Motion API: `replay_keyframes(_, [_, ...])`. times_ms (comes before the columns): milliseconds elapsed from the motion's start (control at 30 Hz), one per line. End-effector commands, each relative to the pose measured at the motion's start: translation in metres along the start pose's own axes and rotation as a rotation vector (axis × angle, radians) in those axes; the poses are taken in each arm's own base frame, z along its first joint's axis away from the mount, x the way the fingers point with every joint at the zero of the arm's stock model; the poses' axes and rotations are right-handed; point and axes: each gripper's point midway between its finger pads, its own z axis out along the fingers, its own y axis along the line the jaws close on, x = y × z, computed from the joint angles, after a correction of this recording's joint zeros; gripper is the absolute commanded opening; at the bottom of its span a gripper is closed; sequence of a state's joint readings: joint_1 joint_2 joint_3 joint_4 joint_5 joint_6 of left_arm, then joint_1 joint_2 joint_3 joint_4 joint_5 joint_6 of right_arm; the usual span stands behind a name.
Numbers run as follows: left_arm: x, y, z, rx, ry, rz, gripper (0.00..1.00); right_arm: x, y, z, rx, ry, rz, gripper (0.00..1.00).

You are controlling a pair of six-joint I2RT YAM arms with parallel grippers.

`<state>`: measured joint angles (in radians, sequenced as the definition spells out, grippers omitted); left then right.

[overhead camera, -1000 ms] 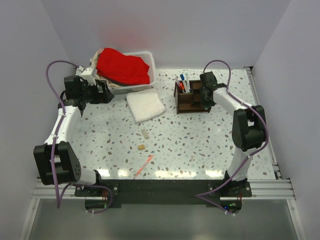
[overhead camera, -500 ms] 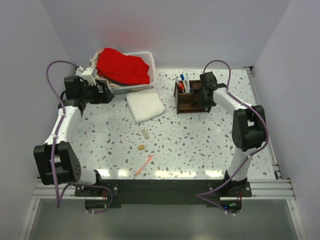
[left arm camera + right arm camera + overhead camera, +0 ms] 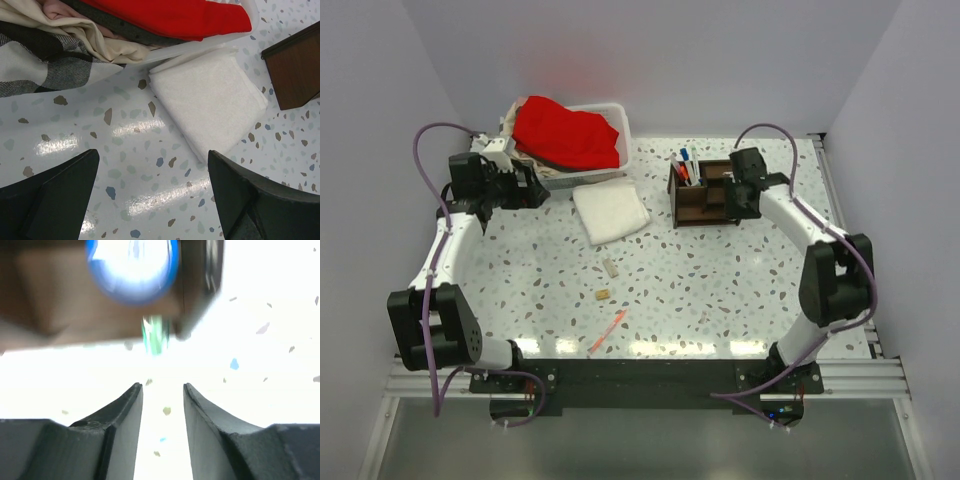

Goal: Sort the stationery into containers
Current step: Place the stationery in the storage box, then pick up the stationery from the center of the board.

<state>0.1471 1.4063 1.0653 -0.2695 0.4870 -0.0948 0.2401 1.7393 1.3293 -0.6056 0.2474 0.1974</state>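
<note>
Seen only from the top camera: both arms whole, plus loose stationery on the speckled white table [image 3: 740, 290]. Namely a short pale stick [image 3: 610, 266], a small beige block [image 3: 603, 294] a little nearer, and a slim pink-red pen [image 3: 608, 331] lying aslant close to the near edge, all well apart from either gripper. Far right of centre, the dark brown wooden desk organizer [image 3: 703, 193], with blue, white and orange-tipped pens [image 3: 687, 168] upright in its rear left compartment.

Only in the right wrist view: a blurred close look at the organizer's brown wall [image 3: 50, 295], with a round blue shape [image 3: 132, 270] against it and a green streak [image 3: 155, 335] below. Too blurred to name either.

Clearest in the left wrist view: beige and checked fabrics [image 3: 60, 45] spilling under the red cloth [image 3: 175, 15]. Shared with the top view: the folded white cloth [image 3: 210, 105] and one corner of the organizer [image 3: 295, 70].

Right arm: elbow high at the table's right side, forearm reaching back and left. Right gripper [image 3: 745, 195] just beside the organizer's right side, contact impossible to tell. Fingers narrowly parted [image 3: 162, 390], only bright table between them.

Left arm: elbow low near its base, forearm stretched to the far left. Left gripper [image 3: 530, 186] beside the front of the white plastic basket [image 3: 620, 115], spread wide [image 3: 152, 155], holding nothing.
</note>
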Motion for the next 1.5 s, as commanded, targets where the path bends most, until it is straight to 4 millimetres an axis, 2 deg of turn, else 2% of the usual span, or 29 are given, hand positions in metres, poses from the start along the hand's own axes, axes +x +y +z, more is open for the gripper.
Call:
replay_keyframes(0, [-0.018, -0.013, -0.012, 0.030, -0.060, 0.047, 0.95, 0.016, 0.013, -0.059, -0.202, -0.021, -0.081, 0.48])
replay_keyframes(33, [-0.015, -0.014, -0.014, 0.037, -0.046, 0.068, 0.95, 0.030, 0.019, -0.061, -0.260, 0.005, -0.126, 0.52])
replay_keyframes(67, [-0.017, -0.014, -0.018, 0.034, -0.050, 0.083, 0.95, 0.044, 0.051, -0.077, -0.472, 0.035, -0.180, 0.56])
replay_keyframes(100, [-0.016, -0.015, -0.019, 0.030, -0.047, 0.096, 0.95, 0.050, 0.060, -0.085, -0.553, 0.019, -0.289, 0.64])
replay_keyframes(133, [-0.016, -0.014, -0.025, 0.014, -0.045, 0.115, 0.95, 0.058, 0.071, -0.092, -0.621, 0.022, -0.344, 0.65])
replay_keyframes(167, [-0.016, -0.013, -0.028, 0.005, -0.047, 0.117, 0.95, 0.068, 0.094, -0.106, -0.708, 0.020, -0.434, 0.66])
replay_keyframes(233, [-0.014, -0.010, -0.032, -0.017, -0.041, 0.150, 0.96, 0.074, 0.119, -0.122, -0.789, -0.048, -0.643, 0.67])
replay_keyframes(267, [-0.013, -0.011, -0.035, -0.022, -0.045, 0.158, 0.95, 0.082, 0.141, -0.135, -0.849, -0.086, -0.747, 0.66])
replay_keyframes(300, [-0.012, -0.010, -0.037, -0.030, -0.047, 0.160, 0.96, 0.079, 0.150, -0.139, -0.848, -0.123, -0.781, 0.65])
replay_keyframes(367, [-0.010, -0.011, -0.041, -0.036, -0.052, 0.162, 0.96, 0.064, 0.179, -0.149, -0.846, -0.201, -0.779, 0.62])
replay_keyframes(400, [-0.010, -0.011, -0.043, -0.037, -0.055, 0.162, 0.96, 0.054, 0.183, -0.145, -0.782, -0.188, -0.660, 0.57])
replay_keyframes(433, [-0.010, -0.013, -0.044, -0.036, -0.063, 0.167, 0.96, 0.041, 0.195, -0.150, -0.768, -0.205, -0.596, 0.55])
replay_keyframes(467, [-0.009, -0.013, -0.045, -0.041, -0.066, 0.167, 0.96, 0.038, 0.205, -0.140, -0.756, -0.180, -0.533, 0.55])
replay_keyframes(500, [-0.010, -0.013, -0.047, -0.042, -0.069, 0.168, 0.96, 0.037, 0.214, -0.139, -0.752, -0.143, -0.416, 0.57])
replay_keyframes(533, [-0.010, -0.013, -0.050, -0.048, -0.070, 0.168, 0.96, 0.032, 0.221, -0.138, -0.720, -0.156, -0.385, 0.60])
replay_keyframes(567, [-0.010, -0.014, -0.052, -0.053, -0.073, 0.167, 0.96, 0.036, 0.228, -0.128, -0.701, -0.129, -0.371, 0.60])
replay_keyframes(633, [-0.015, -0.019, -0.059, -0.049, -0.093, 0.181, 0.96, 0.038, 0.241, -0.127, -0.694, -0.117, -0.369, 0.59])
replay_keyframes(667, [-0.016, -0.020, -0.061, -0.049, -0.099, 0.183, 0.96, 0.046, 0.247, -0.115, -0.681, -0.082, -0.384, 0.59])
replay_keyframes(700, [-0.018, -0.021, -0.064, -0.049, -0.109, 0.184, 0.96, 0.048, 0.250, -0.113, -0.674, -0.068, -0.381, 0.59])
replay_keyframes(833, [-0.022, -0.020, -0.073, -0.088, -0.103, 0.164, 0.97, 0.052, 0.268, -0.114, -0.650, -0.060, -0.405, 0.57])
replay_keyframes(967, [-0.027, -0.016, -0.079, -0.125, -0.116, 0.173, 0.98, 0.056, 0.274, -0.105, -0.603, -0.062, -0.362, 0.56])
replay_keyframes(1067, [-0.038, -0.011, -0.085, -0.170, -0.156, 0.175, 1.00, 0.070, 0.281, -0.094, -0.573, -0.034, -0.358, 0.56])
replay_keyframes(1133, [-0.047, -0.011, -0.092, -0.192, -0.180, 0.175, 1.00, 0.076, 0.290, -0.094, -0.584, -0.025, -0.367, 0.56])
replay_keyframes(1333, [-0.056, -0.010, -0.098, -0.213, -0.211, 0.117, 1.00, 0.092, 0.309, -0.097, -0.560, -0.021, -0.394, 0.48])
replay_keyframes(1467, [-0.064, -0.004, -0.106, -0.230, -0.251, 0.105, 1.00, 0.101, 0.310, -0.082, -0.526, 0.001, -0.392, 0.47])
